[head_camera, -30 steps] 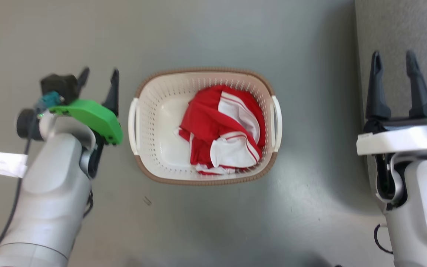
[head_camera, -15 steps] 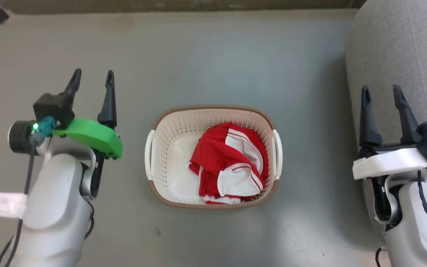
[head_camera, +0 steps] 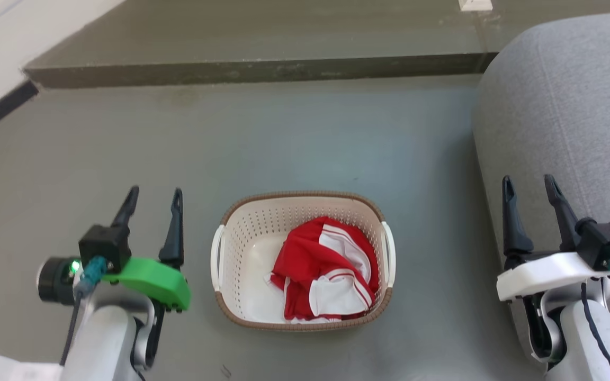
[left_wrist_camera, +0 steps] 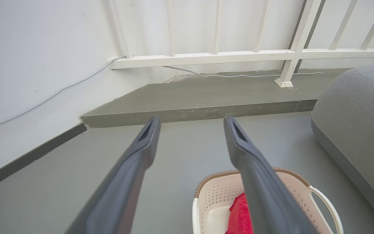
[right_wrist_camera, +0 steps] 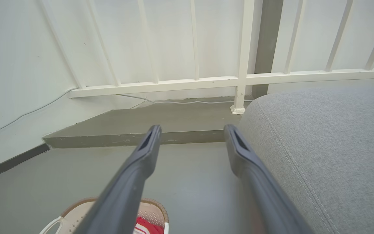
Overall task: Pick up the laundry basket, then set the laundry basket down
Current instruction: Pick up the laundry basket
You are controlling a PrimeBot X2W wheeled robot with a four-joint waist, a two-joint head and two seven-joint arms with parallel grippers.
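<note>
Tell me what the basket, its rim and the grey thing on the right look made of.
Laundry basket: likely moulded plastic, cream, smooth, walls full of small holes. Rim: brown woven look, probably plastic too. Grey cushion: matte woven fabric, with stitched seams; likely upholstery.

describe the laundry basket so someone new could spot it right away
Start at the big grey cushioned seat on the right; on the grey floor left of it sits the laundry basket. It is cream perforated plastic with a brown woven-look rim, holding a red and white garment.
</note>
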